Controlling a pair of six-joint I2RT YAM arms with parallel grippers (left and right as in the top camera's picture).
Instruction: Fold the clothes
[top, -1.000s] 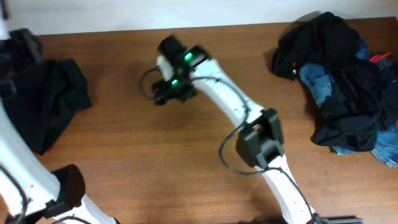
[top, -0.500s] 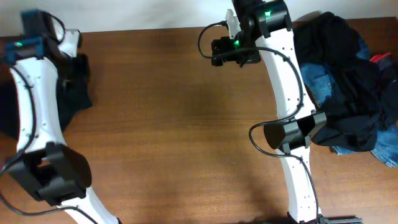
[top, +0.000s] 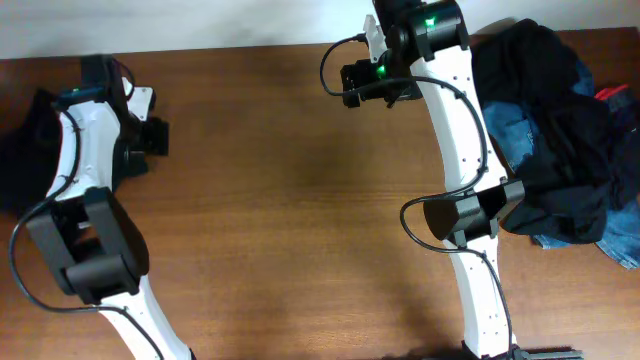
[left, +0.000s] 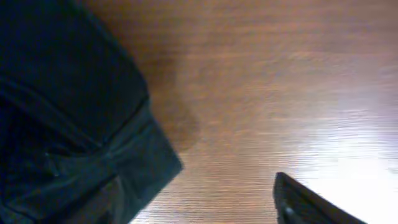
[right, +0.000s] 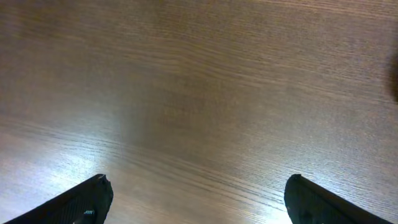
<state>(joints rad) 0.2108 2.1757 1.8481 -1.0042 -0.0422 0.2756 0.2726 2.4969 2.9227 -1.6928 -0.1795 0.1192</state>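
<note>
- Left gripper (top: 155, 136): jaws apart, nothing held; beside the edge of a dark garment (left: 68, 124) at the table's left end.
- Right gripper (right: 198, 182): spread wide, empty, over the bare wooden table (top: 280, 220).
- Clothes pile (top: 560, 150): black fabric, blue denim jeans (top: 512, 135), red piece (top: 612, 93); far right corner.
</note>
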